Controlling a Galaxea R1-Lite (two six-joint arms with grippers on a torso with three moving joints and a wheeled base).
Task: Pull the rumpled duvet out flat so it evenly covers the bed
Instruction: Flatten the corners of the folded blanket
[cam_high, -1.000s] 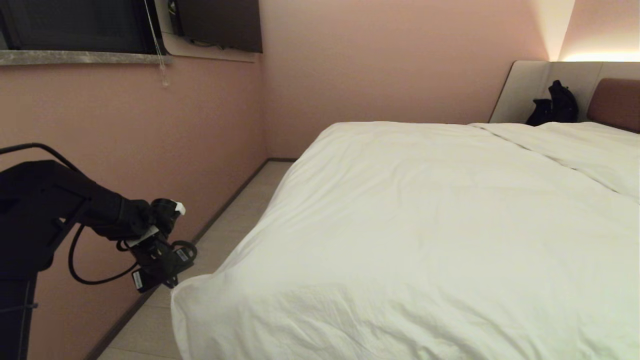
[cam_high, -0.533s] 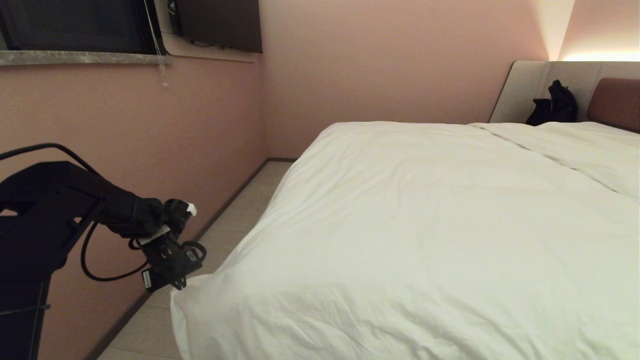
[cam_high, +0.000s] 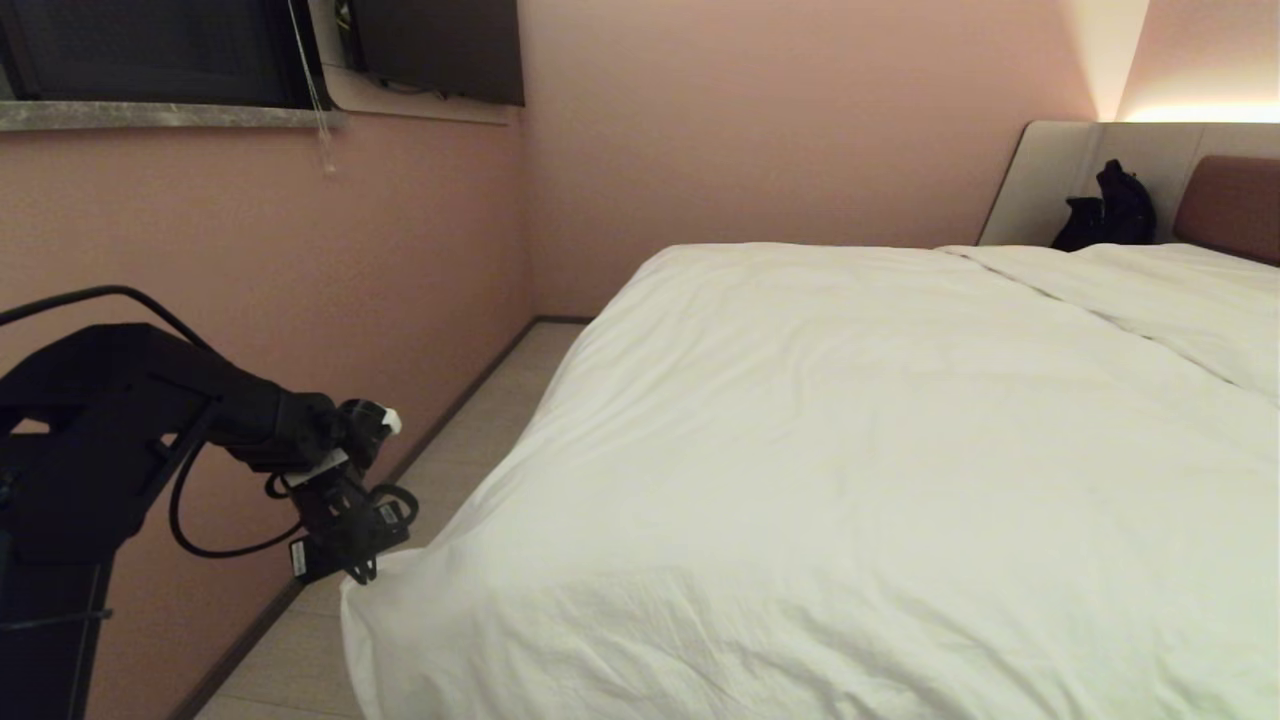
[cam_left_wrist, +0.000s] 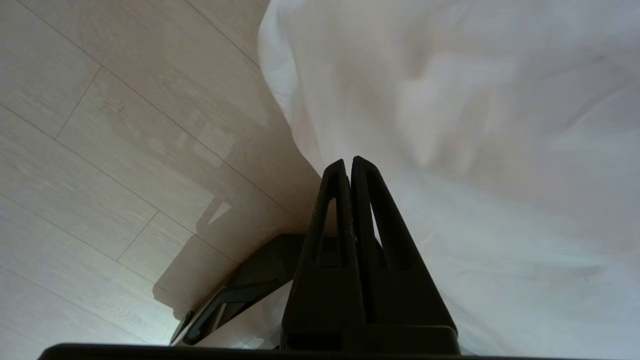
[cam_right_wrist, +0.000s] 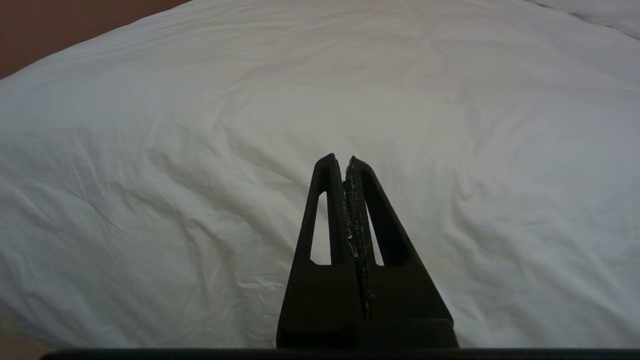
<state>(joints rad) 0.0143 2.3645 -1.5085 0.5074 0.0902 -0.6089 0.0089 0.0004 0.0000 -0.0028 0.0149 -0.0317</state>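
Observation:
The white duvet (cam_high: 850, 450) lies spread over the bed, whose reddish-brown headboard (cam_high: 1235, 205) shows at the far right. The duvet's near left corner hangs over the bed's edge, lightly wrinkled. My left gripper (cam_high: 365, 570) hovers beside that corner, pointing down at it. In the left wrist view the left gripper (cam_left_wrist: 348, 161) is shut with nothing between its fingers, its tips at the edge of the duvet (cam_left_wrist: 475, 125) above the floor. My right gripper (cam_right_wrist: 341, 159) is outside the head view; it is shut and empty, above the duvet (cam_right_wrist: 200, 150).
A narrow strip of pale wood floor (cam_high: 450, 470) runs between the bed and the pink wall (cam_high: 300, 280) on the left. A black bag (cam_high: 1110, 210) leans on the beige side panel (cam_high: 1040, 180). A dark screen (cam_high: 440, 50) hangs high on the wall.
My left arm has moved to the right and slightly down, bringing its shut gripper up against the duvet's near left corner. The duvet itself has not moved.

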